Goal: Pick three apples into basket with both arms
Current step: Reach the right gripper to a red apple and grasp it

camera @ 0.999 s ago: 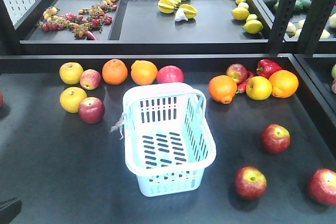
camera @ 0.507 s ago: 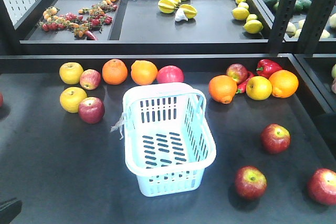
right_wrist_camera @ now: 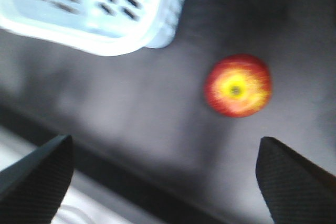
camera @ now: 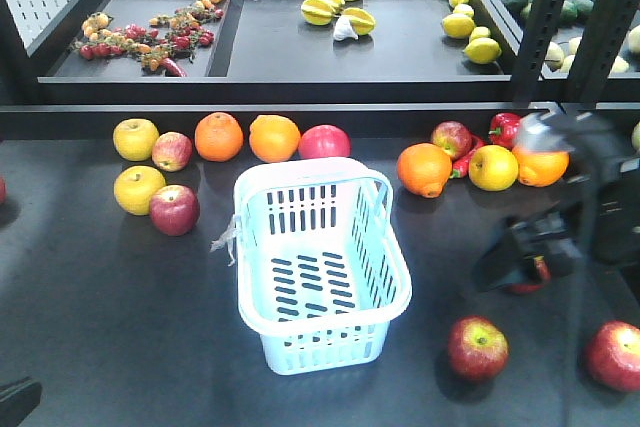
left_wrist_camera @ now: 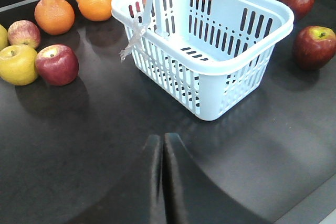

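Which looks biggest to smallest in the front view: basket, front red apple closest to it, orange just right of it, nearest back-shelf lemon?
Largest, the basket. Next, the red apple and the orange look alike; the apple is nearer the camera, so no ranking. Smallest, the lemon, farthest away.

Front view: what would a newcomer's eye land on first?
The pale blue basket, empty, in the middle of the dark table. Next, the blurred right arm at the right edge of the front view. In its wrist view the open fingers frame a red apple lying near the basket's corner.
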You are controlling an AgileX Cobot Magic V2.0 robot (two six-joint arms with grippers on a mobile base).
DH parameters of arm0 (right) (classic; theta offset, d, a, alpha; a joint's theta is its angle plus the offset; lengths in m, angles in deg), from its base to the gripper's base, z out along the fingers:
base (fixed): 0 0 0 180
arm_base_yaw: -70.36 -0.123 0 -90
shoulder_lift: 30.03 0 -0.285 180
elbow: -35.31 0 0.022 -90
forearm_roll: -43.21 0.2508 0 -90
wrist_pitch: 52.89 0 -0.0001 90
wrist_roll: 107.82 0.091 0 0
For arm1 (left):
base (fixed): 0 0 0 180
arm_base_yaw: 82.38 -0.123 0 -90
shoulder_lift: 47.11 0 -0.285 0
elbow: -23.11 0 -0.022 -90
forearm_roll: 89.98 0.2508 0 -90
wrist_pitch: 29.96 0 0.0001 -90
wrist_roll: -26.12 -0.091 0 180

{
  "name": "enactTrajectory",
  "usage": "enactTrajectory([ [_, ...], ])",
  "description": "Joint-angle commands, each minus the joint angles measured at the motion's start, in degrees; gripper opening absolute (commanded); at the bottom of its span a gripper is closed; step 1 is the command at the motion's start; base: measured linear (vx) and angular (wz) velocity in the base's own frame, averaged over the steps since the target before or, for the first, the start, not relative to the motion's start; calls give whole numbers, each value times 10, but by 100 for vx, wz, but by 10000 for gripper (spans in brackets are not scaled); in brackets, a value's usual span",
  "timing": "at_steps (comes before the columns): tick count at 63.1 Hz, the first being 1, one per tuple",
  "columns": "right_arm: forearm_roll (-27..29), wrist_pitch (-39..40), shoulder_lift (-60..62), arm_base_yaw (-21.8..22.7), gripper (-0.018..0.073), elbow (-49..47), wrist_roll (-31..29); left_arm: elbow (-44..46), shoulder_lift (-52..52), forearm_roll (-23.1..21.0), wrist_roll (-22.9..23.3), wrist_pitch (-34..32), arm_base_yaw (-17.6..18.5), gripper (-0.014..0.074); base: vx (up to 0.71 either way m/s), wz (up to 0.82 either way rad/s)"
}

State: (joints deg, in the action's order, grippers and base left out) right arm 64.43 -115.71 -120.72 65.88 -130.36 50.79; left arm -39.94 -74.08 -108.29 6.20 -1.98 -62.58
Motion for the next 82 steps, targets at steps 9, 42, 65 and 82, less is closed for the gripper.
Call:
enactTrajectory([
  [9, -82, 71, -64, -42, 656, -18, 95, 16, -4, -10, 7, -43, 2, -8, 0, 0],
  [42, -117, 135, -208, -42, 645, -28, 158, 16, -4, -10, 7, -43, 2, -8, 0, 0],
  [65, -117, 147, -277, -42, 634, -38, 167, 16, -4, -10, 7, -43, 2, -8, 0, 0],
  [82, -119, 153, -324, -42, 606, -38, 169, 16, -4, -10, 7, -43, 2, -8, 0, 0],
])
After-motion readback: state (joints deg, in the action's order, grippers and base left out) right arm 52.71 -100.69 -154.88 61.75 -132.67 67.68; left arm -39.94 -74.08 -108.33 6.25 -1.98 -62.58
